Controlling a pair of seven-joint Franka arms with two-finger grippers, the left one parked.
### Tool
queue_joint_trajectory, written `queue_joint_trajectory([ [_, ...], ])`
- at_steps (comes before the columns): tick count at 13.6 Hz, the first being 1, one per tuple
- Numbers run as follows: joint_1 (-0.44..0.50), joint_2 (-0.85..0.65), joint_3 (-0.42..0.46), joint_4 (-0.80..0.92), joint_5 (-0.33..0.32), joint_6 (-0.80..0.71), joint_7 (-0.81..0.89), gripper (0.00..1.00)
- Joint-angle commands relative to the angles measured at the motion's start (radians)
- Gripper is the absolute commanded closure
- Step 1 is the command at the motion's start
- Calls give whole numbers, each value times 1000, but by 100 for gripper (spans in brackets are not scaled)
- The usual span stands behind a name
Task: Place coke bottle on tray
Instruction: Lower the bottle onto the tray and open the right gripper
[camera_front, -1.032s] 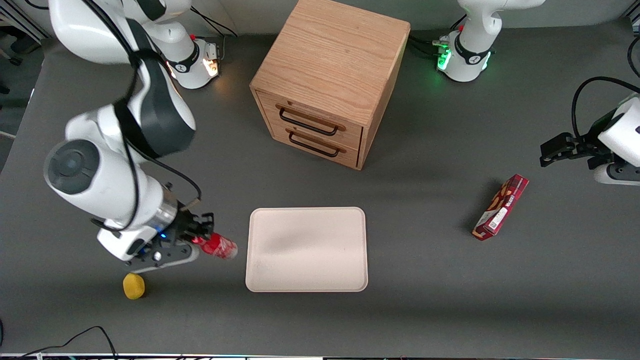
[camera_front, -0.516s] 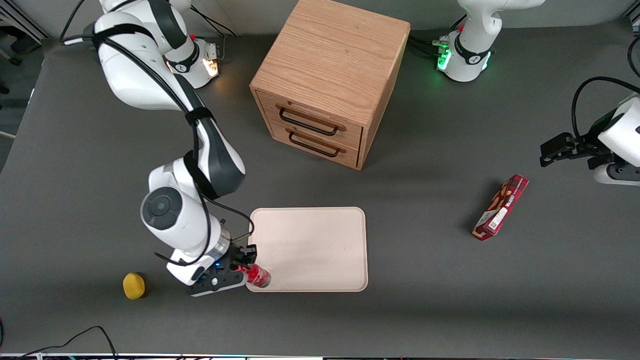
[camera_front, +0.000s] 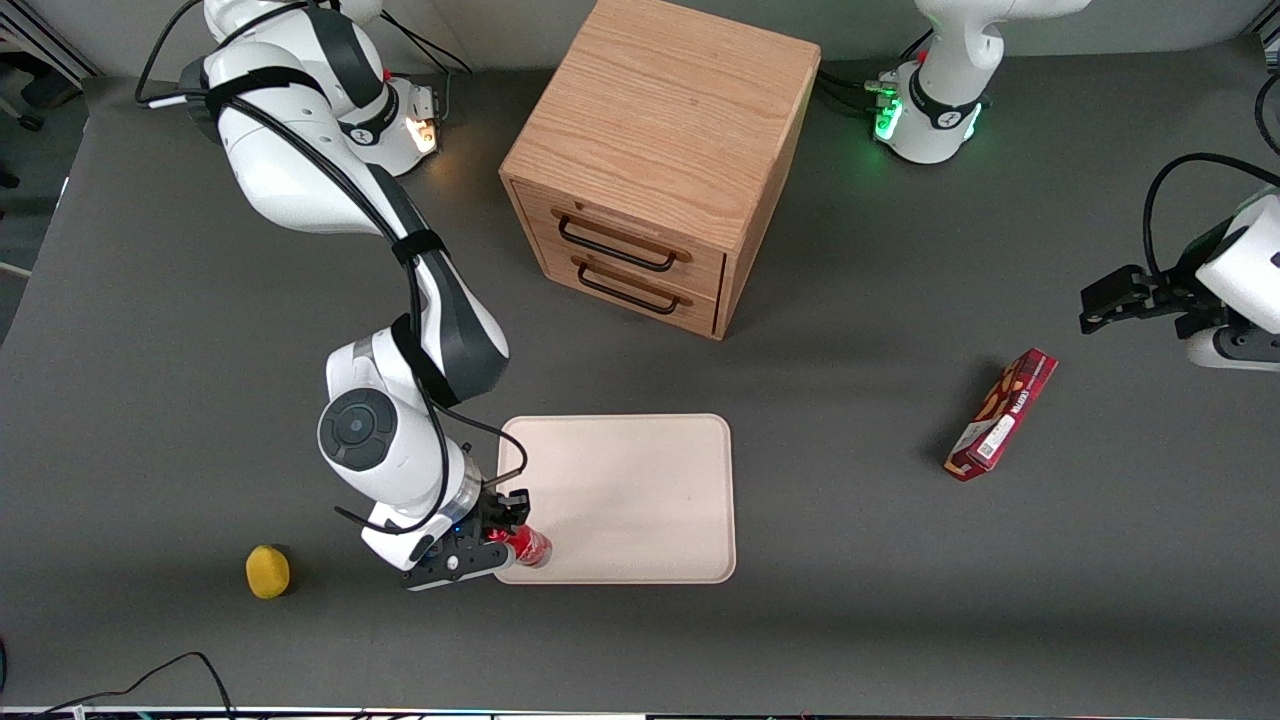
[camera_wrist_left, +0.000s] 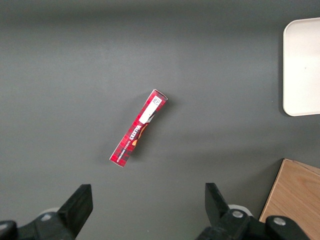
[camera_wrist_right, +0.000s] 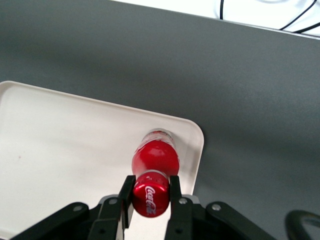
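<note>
The coke bottle (camera_front: 531, 547) is small and red with a red cap (camera_wrist_right: 151, 200) carrying white script. My right gripper (camera_front: 508, 534) is shut on its cap end; in the right wrist view the gripper (camera_wrist_right: 150, 192) has a black finger on each side of the cap. The bottle stands upright over the corner of the tray (camera_front: 630, 470) that is nearest the front camera and toward the working arm's end. The tray is large, flat, pale cream-pink with a low rim (camera_wrist_right: 197, 150). Whether the bottle's base (camera_wrist_right: 156, 150) touches the tray I cannot tell.
A wooden two-drawer cabinet (camera_front: 660, 150) stands farther from the front camera than the tray. A yellow lemon-like object (camera_front: 267, 571) lies on the table toward the working arm's end. A red snack box (camera_front: 1001, 414) lies toward the parked arm's end, also in the left wrist view (camera_wrist_left: 138, 127).
My right gripper carried the coke bottle from beside the tray, near the yellow object, to over the tray's near corner. In the last half second it moved only slightly farther over the tray.
</note>
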Motion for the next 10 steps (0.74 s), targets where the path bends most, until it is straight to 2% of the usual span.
queue_joint_trajectory([
  [1,6,-1,-7,-5,-4,-1,14,68],
  [2,7,-1,-7,-8,-4,1,18,1],
  [6,2,-26,-10,-8,-2,-16,22,0],
  [10,-16,-113,-7,-16,4,-166,12,0],
])
